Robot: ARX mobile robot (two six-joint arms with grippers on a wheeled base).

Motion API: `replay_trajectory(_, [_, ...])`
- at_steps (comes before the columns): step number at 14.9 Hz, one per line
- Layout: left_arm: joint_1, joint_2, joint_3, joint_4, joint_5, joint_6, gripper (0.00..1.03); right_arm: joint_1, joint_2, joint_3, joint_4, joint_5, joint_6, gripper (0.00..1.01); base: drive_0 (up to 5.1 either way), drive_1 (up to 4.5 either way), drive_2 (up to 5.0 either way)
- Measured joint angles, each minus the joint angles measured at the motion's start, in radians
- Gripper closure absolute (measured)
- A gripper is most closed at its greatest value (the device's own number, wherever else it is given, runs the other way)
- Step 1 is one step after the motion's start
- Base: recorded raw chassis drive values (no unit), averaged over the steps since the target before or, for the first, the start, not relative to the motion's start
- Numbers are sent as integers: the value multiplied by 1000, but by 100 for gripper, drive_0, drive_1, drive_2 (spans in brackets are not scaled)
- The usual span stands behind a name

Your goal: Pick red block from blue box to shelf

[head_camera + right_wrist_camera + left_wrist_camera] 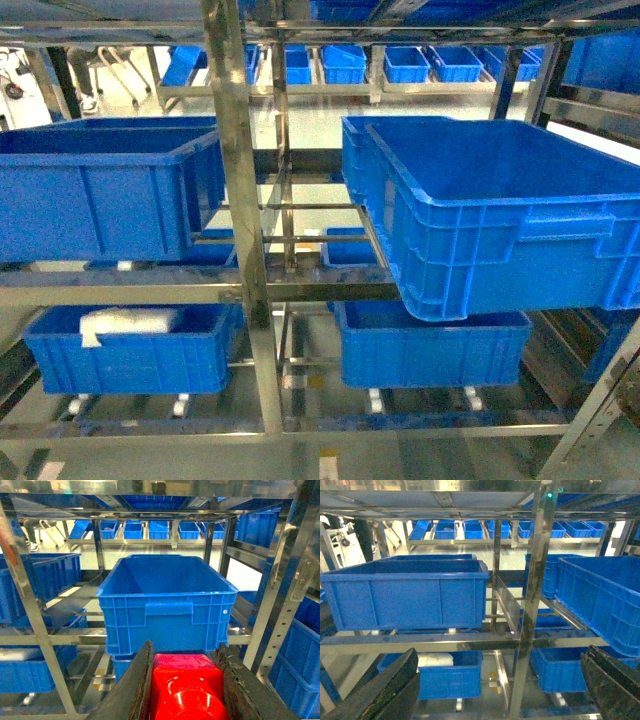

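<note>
Red block (184,687) sits pinched between the right gripper (185,690) fingers, just before a blue crate (167,607) on the shelf (22,587). Left gripper (495,690) is spread wide, holding nothing.

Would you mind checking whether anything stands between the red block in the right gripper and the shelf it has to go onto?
Nothing visible blocks the way. The right gripper holds the red block facing the shelf, with open air between. Straight ahead a bright blue crate fills that tier, so the block would land in the crate, not on bare steel.
</note>
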Motion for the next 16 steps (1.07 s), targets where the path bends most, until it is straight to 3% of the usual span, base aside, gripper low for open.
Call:
replay_trajectory(12, [0,0,0,0,0,0,5,0,0,0,-1,0,0,72,4,408,-399])
replay_trajectory(16, [0,0,0,3,0,0,5,0,0,0,-1,0,0,72,0,0,0])
